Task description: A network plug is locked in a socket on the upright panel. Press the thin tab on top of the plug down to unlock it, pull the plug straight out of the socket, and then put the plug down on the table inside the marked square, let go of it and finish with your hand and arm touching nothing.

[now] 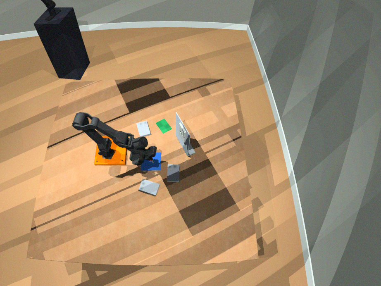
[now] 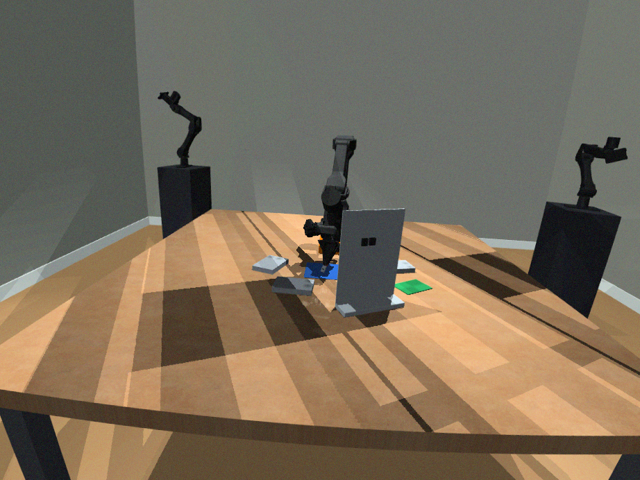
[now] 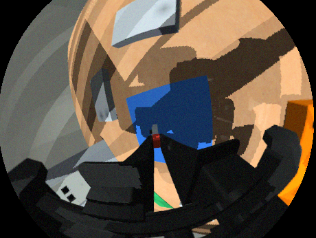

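My gripper [image 1: 152,159] [image 2: 325,264] [image 3: 155,137] points down over the blue square [image 1: 157,167] [image 2: 312,272] [image 3: 189,98]. It is shut on the plug [image 2: 323,269] [image 3: 156,141], a small piece that looks red near the fingertips and grey at its far end in the wrist view. The plug is low over the blue square; I cannot tell whether it touches the table. The upright grey panel [image 1: 177,124] [image 2: 369,279] [image 3: 95,156] stands apart from the gripper. Its light socket block [image 1: 182,131] [image 3: 76,186] shows two dark openings. The plug's tab cannot be made out.
A green square [image 1: 163,125] [image 2: 413,286] [image 3: 161,200] lies left of the panel in the top view. Pale slabs lie around: one slab [image 1: 143,128] near the green square, another [image 1: 173,173] [image 3: 103,98] and a third [image 1: 148,187] [image 3: 145,22] near the blue square. My orange base [image 1: 101,160] is behind.
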Controlling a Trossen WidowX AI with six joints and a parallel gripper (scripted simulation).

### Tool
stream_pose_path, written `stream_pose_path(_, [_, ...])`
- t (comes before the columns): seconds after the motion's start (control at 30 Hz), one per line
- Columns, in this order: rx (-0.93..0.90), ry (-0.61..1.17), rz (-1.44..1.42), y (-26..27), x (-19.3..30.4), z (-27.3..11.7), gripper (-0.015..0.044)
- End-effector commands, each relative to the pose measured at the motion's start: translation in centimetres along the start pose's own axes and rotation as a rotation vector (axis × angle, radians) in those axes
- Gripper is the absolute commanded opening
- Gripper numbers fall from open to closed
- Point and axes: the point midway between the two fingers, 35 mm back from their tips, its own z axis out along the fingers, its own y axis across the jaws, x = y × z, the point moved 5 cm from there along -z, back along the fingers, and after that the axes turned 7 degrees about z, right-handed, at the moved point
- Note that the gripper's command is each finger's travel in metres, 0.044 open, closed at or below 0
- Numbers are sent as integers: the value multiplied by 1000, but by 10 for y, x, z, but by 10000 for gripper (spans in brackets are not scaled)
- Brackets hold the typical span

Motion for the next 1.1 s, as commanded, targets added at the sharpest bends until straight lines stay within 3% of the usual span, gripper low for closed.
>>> stream_pose_path(0.0, [0, 0, 0, 0, 0, 0, 0])
stream_pose_path(0.07, [0, 0, 0, 0, 0, 0, 0])
stream_pose_path(0.27, [0, 0, 0, 0, 0, 0, 156])
stream_pose_path(1.07, [0, -1, 1, 1, 0, -16, 156])
